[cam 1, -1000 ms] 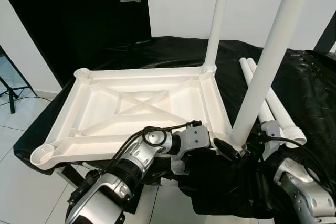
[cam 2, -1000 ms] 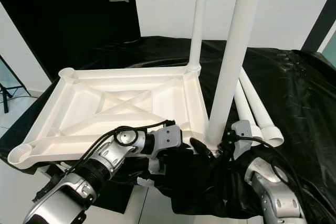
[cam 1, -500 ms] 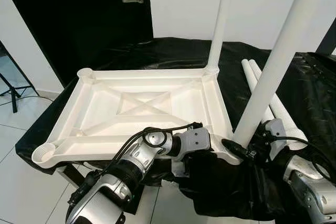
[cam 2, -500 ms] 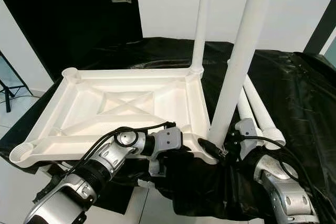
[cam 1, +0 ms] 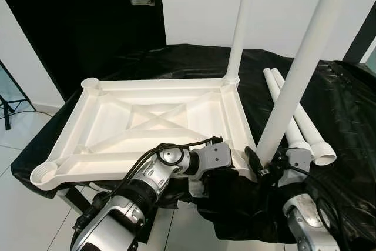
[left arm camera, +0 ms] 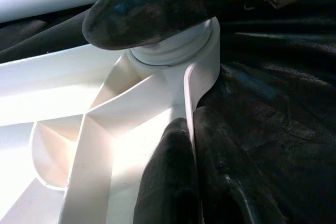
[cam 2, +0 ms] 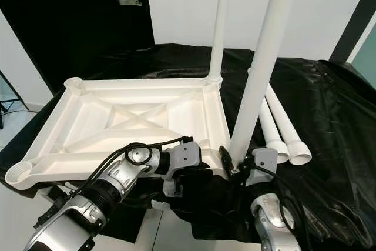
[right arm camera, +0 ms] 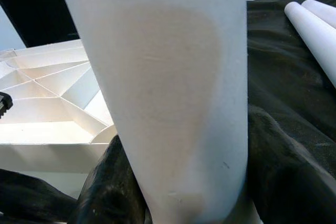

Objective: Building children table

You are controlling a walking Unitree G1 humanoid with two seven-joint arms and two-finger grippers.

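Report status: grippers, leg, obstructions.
Left gripper shut on tabletop rim. Right gripper shut on near leg, in corner socket. Two spare legs beside.

Both upright table legs (cam 1: 294, 80) run past the top edge. The near leg's foot is hidden between the right gripper's (cam 2: 230, 160) fingers.

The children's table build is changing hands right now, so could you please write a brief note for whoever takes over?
Left end effector: shut on the near rim of the upturned tabletop, steadying it.
Right end effector: shut on the near-right leg at its base, upright in its corner socket.
Done: far-right leg stands in its socket.
Left: confirm the near-right leg is seated; fit the two spare legs lying on the black sheet into the left sockets.
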